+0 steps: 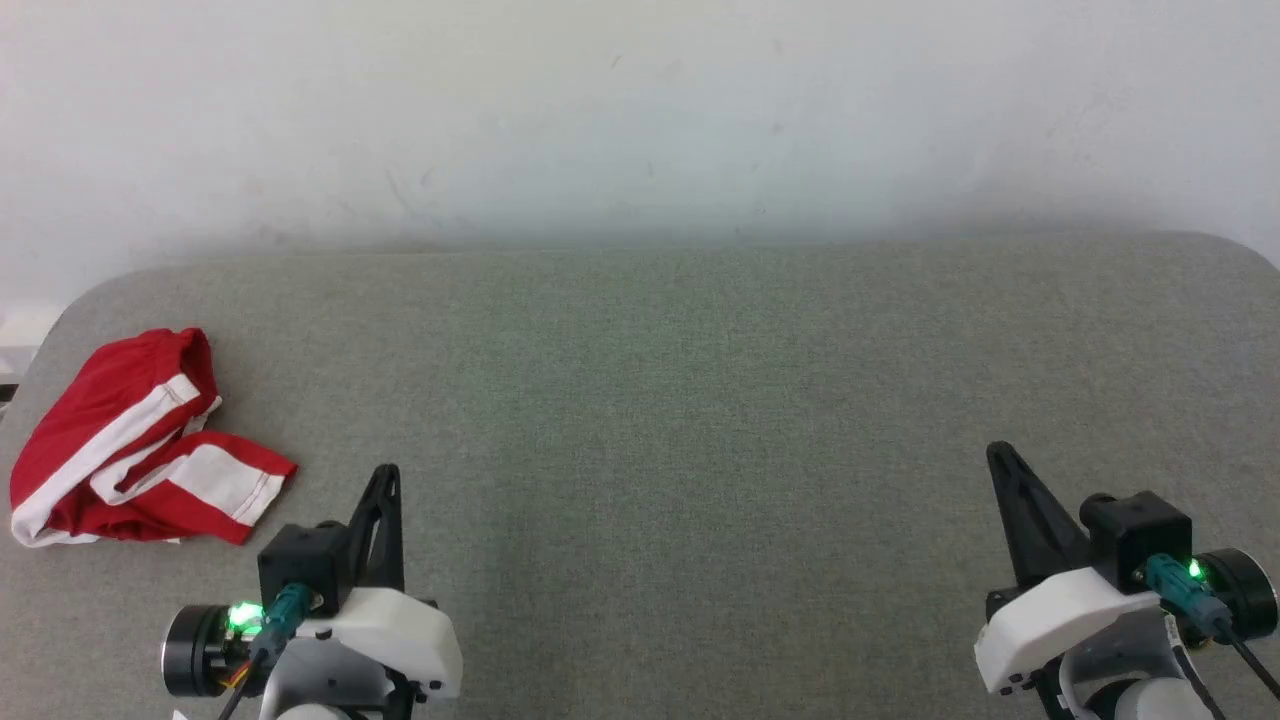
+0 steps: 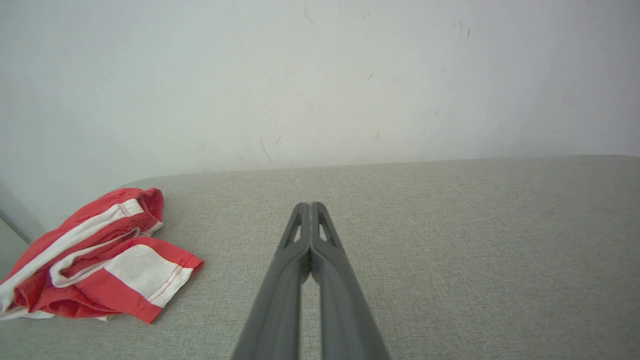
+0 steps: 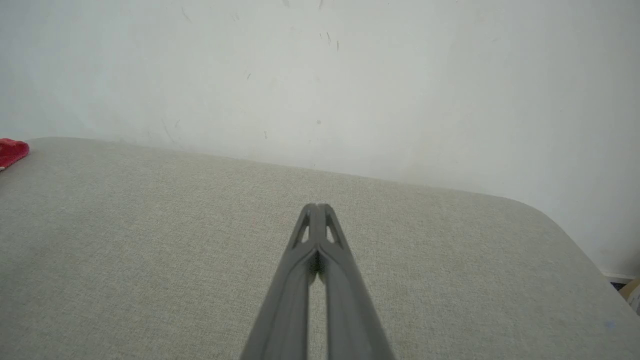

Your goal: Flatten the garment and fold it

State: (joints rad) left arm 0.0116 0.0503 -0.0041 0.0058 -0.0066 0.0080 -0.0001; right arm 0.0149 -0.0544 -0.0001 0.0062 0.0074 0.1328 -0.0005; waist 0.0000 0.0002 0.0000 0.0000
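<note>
Nearest the camera, the left gripper point(image 1: 387, 472) and right gripper point(image 1: 996, 452) hover empty, fingers pressed together. Beyond the left one, the garment point(image 1: 140, 445) lies crumpled at the left edge of the grey fabric surface point(image 1: 640, 400). Behind it stands a white wall point(image 1: 640, 120).

A bare, lab-like test space: grey fabric-covered table point(image 1: 700, 330) across the lower frame, scuffed white wall point(image 1: 640, 100) above.

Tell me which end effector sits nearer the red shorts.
The left end effector: the red shorts lie crumpled just to its left, while the right end effector is far across the table.
</note>
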